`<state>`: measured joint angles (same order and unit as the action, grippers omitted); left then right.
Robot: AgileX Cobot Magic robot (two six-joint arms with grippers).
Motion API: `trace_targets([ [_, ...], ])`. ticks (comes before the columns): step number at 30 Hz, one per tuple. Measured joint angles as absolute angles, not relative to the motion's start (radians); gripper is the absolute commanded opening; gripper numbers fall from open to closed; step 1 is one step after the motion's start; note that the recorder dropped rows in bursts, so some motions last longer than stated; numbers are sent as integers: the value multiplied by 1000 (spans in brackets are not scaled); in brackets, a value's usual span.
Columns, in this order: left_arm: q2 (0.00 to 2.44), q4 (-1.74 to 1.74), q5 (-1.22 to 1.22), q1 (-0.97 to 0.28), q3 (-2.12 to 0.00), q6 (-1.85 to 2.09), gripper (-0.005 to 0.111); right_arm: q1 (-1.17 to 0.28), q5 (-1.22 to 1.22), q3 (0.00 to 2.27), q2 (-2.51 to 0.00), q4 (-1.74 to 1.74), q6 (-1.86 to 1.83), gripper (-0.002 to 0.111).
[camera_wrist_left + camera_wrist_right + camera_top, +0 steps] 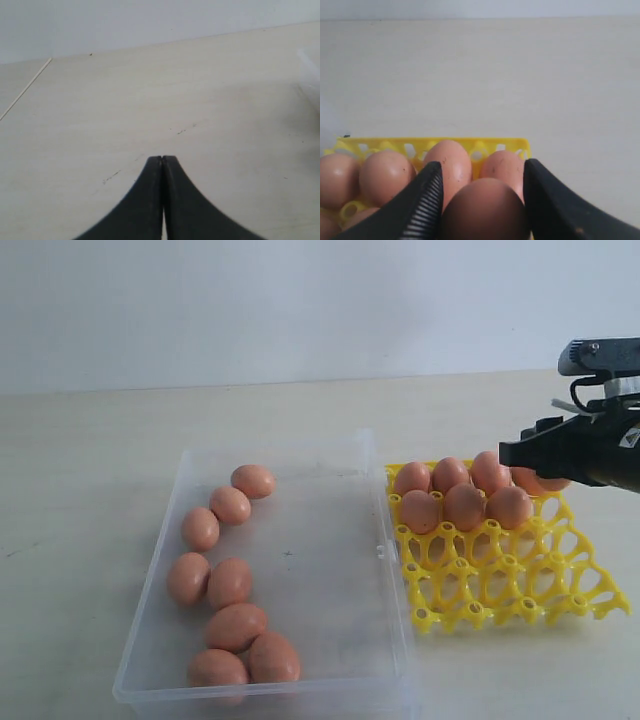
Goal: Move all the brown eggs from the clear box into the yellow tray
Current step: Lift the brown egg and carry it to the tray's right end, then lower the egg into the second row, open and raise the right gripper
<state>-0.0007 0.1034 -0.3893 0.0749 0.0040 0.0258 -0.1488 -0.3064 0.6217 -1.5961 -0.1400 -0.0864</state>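
Note:
In the right wrist view my right gripper (484, 167) is shut on a brown egg (485, 210), held just above the far row of the yellow tray (500, 145). The exterior view shows this gripper (512, 452) over the tray's (500, 580) far right corner, with several eggs (464, 506) seated in the two back rows. Several more brown eggs (229, 582) lie along the left side of the clear box (320, 560). My left gripper (162, 159) is shut with nothing in it, over bare table, and is out of the exterior view.
The clear box and the yellow tray stand side by side on a pale wooden table (100, 440). The tray's front two rows of cups (520, 600) hold no eggs. A white wall runs behind the table.

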Motion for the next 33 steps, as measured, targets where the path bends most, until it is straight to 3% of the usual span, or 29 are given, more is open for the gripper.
trace_targets([
  [33,-1,103,-389,75,4,26,0,-96,-403,622,-1746,-133,-57,0],
])
